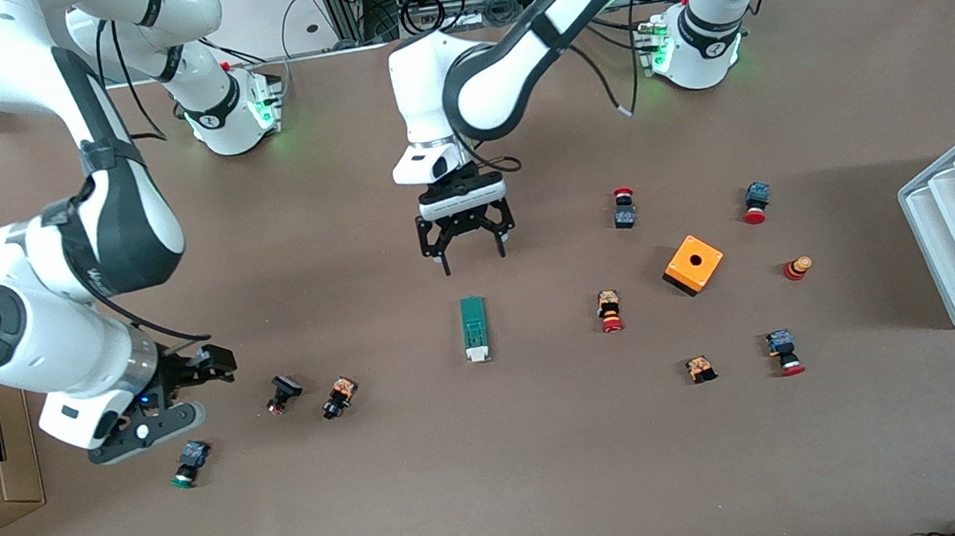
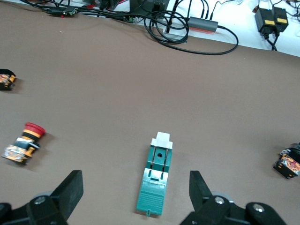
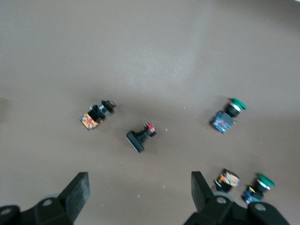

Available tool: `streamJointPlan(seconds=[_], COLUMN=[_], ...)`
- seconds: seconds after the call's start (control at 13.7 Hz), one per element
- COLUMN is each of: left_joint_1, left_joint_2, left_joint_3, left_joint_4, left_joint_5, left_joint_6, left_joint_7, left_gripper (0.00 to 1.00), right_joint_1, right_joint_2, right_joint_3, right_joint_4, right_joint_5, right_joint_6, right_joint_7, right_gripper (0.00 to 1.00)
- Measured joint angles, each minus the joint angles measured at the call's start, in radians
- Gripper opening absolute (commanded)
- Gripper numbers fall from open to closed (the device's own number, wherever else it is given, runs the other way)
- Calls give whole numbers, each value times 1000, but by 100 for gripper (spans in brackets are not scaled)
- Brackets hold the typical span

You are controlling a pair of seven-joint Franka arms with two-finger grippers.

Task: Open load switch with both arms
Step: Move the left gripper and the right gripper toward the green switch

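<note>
The load switch is lying flat on the table, its white end turned toward the front camera. The left gripper is being held well above the switch's green end, jaws spread wide and empty. The right gripper is being held over scattered push-buttons toward the right arm's end from the switch, jaws wide and empty.

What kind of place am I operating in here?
Likely a robotics lab bench: a brown paper-covered table, loose cables along its edge, scattered red-capped push-buttons and a narrow green load switch with a white end laid out as test parts.
</note>
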Motion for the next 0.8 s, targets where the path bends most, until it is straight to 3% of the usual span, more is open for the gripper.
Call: streamJointPlan(seconds=[0.29, 0.51, 0.8], left_joint_1=[-53, -75, -90], left_joint_2=[98, 176, 235], left_joint_3=[1, 3, 5], left_joint_4=[-2, -2, 1], left_joint_5=[236, 375, 477], left_joint_6=[-5, -40, -86], left_joint_7=[-230, -285, -337], left_gripper=[99, 99, 99], right_joint_1=[29, 55, 120], right_joint_2=[23, 39, 88], right_joint_3=[1, 2, 2], right_joint_4=[0, 0, 0], right_joint_5=[2, 2, 2], right_joint_6=[30, 74, 186], right_joint_7=[-1, -8, -70], right_gripper=[98, 99, 100])
